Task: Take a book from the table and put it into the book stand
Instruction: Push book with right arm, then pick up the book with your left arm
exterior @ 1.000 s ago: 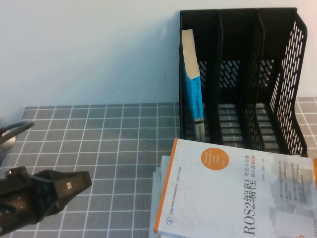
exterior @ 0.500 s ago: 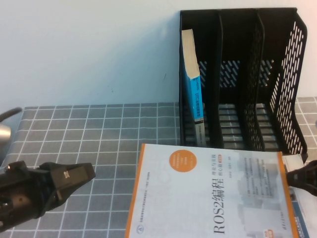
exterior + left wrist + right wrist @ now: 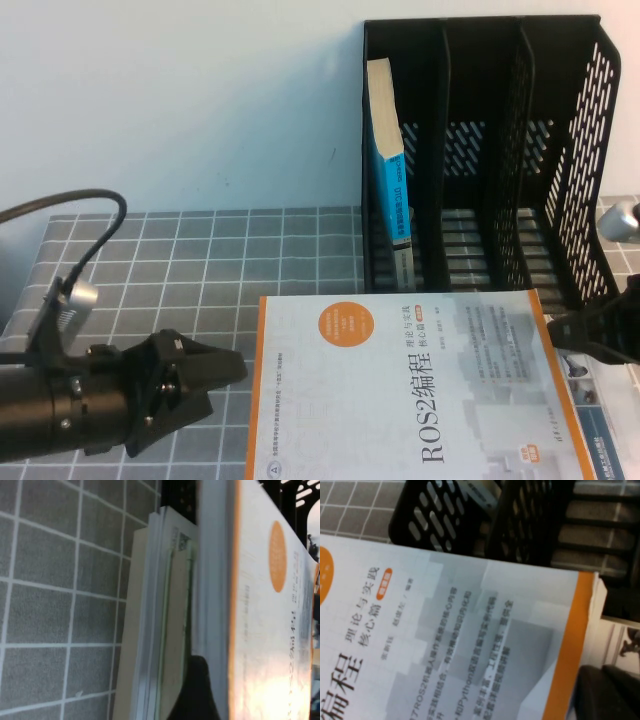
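On the checked cloth in front of the book stand (image 3: 480,160), the ROS2 book (image 3: 410,390) lay flat atop a pile of other books (image 3: 160,620), not yet lifted or stood upright. My right gripper (image 3: 590,335) was at its orange edge, my fingers closed. My left gripper (image 3: 215,370) hovered open beside its left edge, holding nothing. A blue book (image 3: 390,170) already stood in the stand's leftmost slot; mine had the whole trip left.

high view looks down from the robot's side over the surface (image 3: 200,260) toward the book stand (image 3: 480,150); both wrist views sit very close on the white-and-orange book (image 3: 400,390), sharing it with high view.
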`<state>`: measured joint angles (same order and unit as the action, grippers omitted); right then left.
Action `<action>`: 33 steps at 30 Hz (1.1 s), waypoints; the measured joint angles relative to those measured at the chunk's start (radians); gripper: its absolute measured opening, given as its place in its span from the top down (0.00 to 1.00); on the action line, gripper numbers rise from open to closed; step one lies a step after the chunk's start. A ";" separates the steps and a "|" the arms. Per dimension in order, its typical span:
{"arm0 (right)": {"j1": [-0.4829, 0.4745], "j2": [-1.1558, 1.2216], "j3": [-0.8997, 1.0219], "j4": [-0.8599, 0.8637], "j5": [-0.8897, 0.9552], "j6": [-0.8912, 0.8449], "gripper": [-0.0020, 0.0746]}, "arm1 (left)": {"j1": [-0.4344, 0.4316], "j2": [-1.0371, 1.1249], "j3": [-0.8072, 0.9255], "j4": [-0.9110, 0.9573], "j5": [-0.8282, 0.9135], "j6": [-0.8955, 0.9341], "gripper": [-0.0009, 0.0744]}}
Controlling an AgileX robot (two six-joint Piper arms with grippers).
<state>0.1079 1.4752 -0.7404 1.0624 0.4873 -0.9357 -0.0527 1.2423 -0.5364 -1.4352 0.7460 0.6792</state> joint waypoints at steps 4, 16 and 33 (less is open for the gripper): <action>0.000 0.018 -0.006 0.000 0.008 -0.025 0.98 | 0.059 0.127 -0.001 -0.091 0.088 0.088 0.32; 0.005 0.025 -0.006 0.022 0.012 -0.059 0.98 | 0.056 0.493 -0.087 -0.248 0.365 0.328 0.31; 0.020 0.028 -0.008 0.025 0.029 -0.113 0.98 | 0.044 0.552 -0.120 -0.254 0.402 0.382 0.85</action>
<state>0.1275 1.5028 -0.7485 1.0875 0.5160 -1.0492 -0.0086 1.7940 -0.6568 -1.6893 1.1480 1.0608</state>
